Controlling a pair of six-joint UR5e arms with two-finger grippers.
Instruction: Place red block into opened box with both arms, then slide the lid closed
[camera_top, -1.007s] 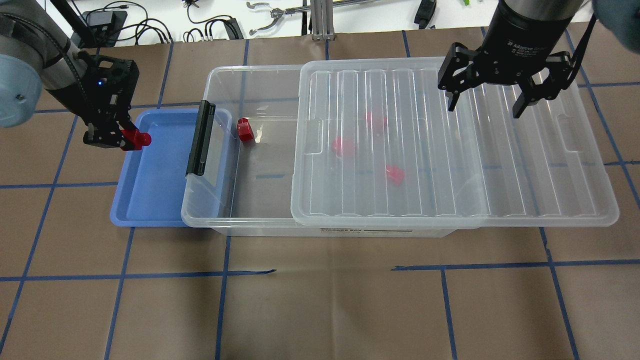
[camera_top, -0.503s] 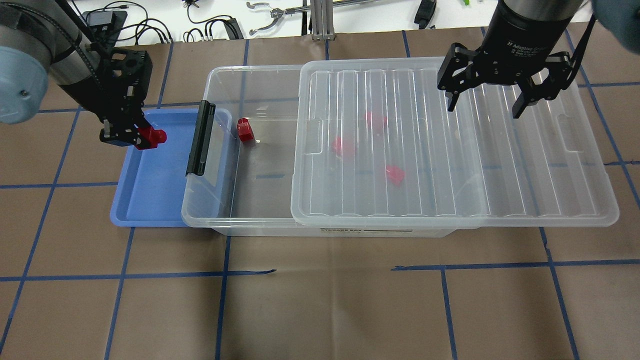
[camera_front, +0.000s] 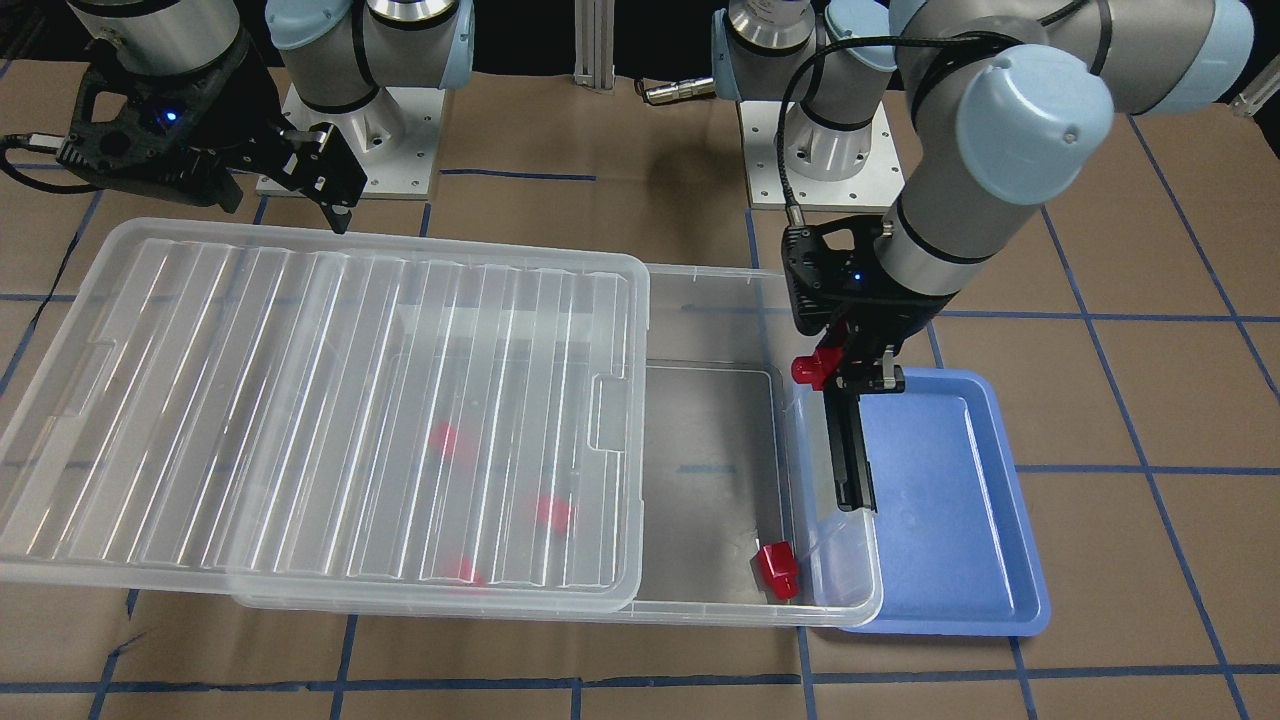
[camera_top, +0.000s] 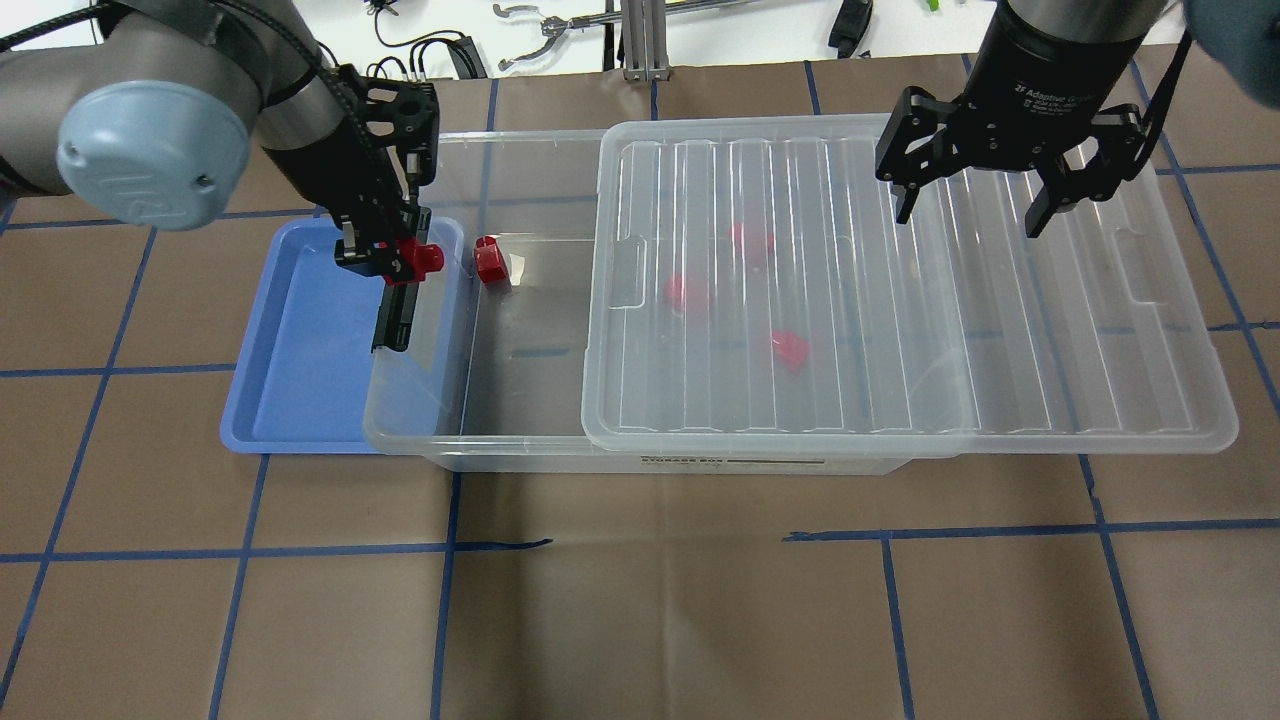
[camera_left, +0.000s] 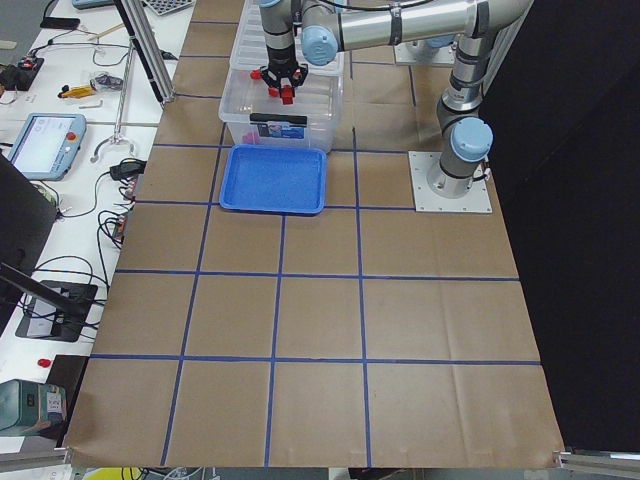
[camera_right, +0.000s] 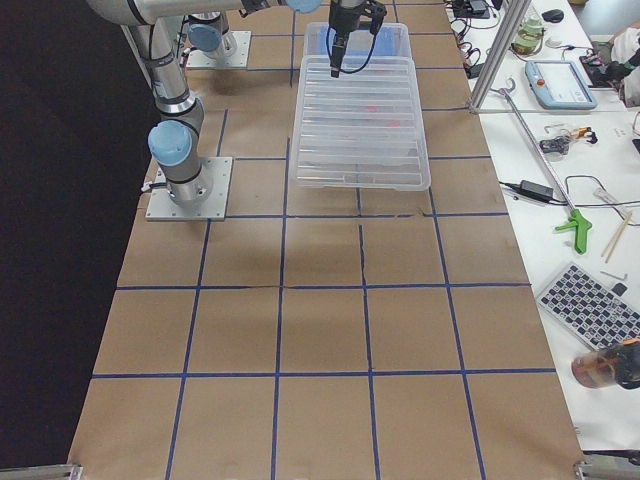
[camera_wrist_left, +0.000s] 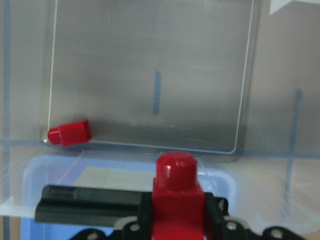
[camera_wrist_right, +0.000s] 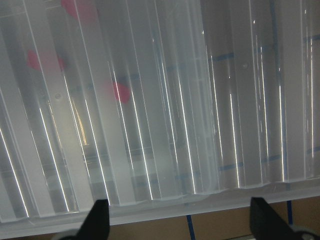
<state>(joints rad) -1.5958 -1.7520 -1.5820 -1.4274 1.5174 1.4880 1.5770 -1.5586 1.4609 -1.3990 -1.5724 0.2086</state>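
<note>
The left gripper (camera_top: 392, 262) is clamped on the red block (camera_top: 420, 260), holding it by the boxy body with the round stub projecting clear of the fingers. The block's long axis runs lengthwise along the box (camera_top: 400, 437), and the stub points toward the robot's right, into the box interior. In the left wrist view the stub aims straight ahead across the latch bar (camera_top: 392, 320) at the bare box floor. The held block sits above the latch-end wall, at the boundary between the blue tray (camera_top: 300, 380) and the box. The open section therefore lies just beyond the stub, in the direction the stub already points. A second red block (camera_top: 490, 262) lies on the box floor near that end wall, close to the line of travel. A release point further inside would probably avoid stacking on it. The lid (camera_top: 1000, 330) covers the rest of the box, with three more blocks showing dimly beneath it, and overhangs the far end on the robot's right. The right gripper (camera_top: 970, 215) hangs above the lid with its fingers spread and nothing held. It is the arm nearer to the lid for the closing slide toward the latch end.
</note>
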